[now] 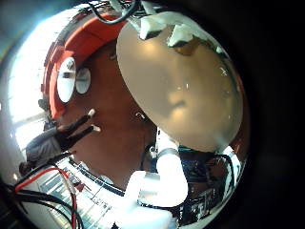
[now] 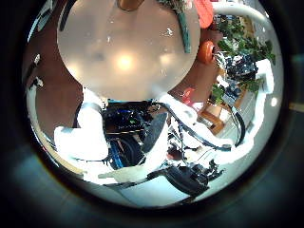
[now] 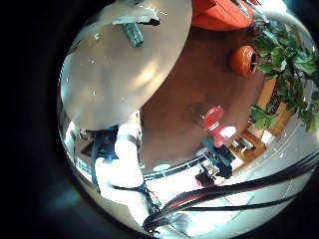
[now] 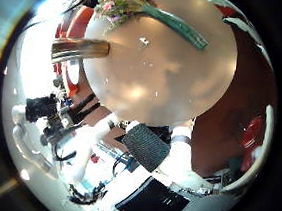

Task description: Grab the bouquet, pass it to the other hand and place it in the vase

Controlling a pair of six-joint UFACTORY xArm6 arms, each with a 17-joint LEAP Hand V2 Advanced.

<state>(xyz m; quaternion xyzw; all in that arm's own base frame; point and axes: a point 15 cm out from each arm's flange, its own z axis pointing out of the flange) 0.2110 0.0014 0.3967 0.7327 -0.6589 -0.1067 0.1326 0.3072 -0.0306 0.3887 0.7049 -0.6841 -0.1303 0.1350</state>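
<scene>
The bouquet (image 4: 140, 10) lies flat on the round table (image 4: 164, 78) near its far edge, flowers at one end and wrapped stems at the other. The vase (image 4: 81, 48), a plain cylinder, stands on the table beside the flower end. The right thumb side palm view looks down on both, and my right hand is close to the stems. The right little finger side palm view shows the stem end (image 3: 135, 32) on the table (image 3: 120, 80). The left thumb side palm view shows the vase (image 2: 131, 4) at the table's (image 2: 123, 57) edge.
White arm sections hang near the table edge in the left thumb side palm view (image 2: 85, 133) and the left little finger side palm view (image 1: 157, 186). Chairs (image 3: 214, 115) and potted plants (image 3: 284, 60) stand on the floor around the table.
</scene>
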